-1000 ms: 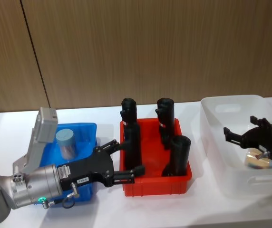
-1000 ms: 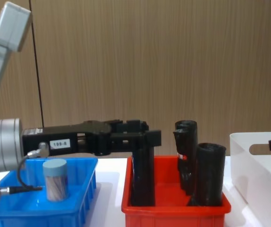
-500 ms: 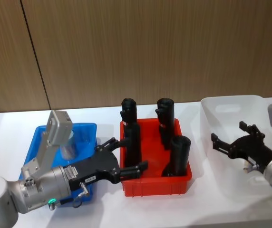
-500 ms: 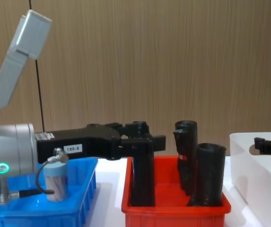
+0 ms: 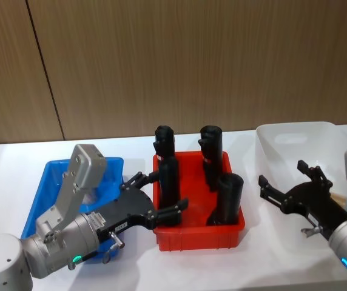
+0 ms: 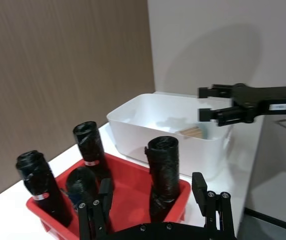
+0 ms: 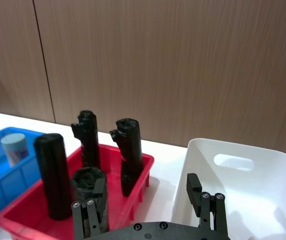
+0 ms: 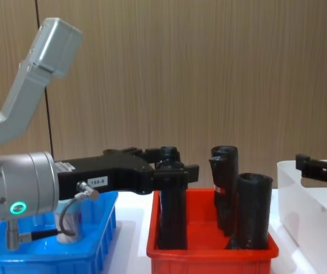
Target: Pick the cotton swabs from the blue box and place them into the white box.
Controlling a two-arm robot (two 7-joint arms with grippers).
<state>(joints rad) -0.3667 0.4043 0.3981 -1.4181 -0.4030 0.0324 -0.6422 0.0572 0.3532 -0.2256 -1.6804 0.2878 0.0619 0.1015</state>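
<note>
One jar of cotton swabs (image 7: 14, 148) with a pale blue lid stands upright in the blue box (image 5: 47, 176); in the chest view the jar (image 8: 71, 221) is half hidden behind my left arm's cable. My left gripper (image 5: 159, 191) is open and empty, reaching sideways past the blue box over the left side of the red bin (image 5: 199, 233). Open and empty too, my right gripper (image 5: 282, 173) hovers at the left wall of the white box (image 5: 295, 136). Pale swab sticks (image 6: 192, 131) show inside the white box (image 6: 148, 120).
Several tall black rolls (image 5: 229, 197) stand upright in the red bin between the two boxes. My left gripper (image 8: 178, 164) sits level with the top of the nearest roll (image 8: 172, 220). A wooden wall runs along the back of the white table (image 5: 137, 267).
My right gripper has drawn back out of the white box toward its left wall. The left arm's elbow has swung right and now covers the jar in the head view.
</note>
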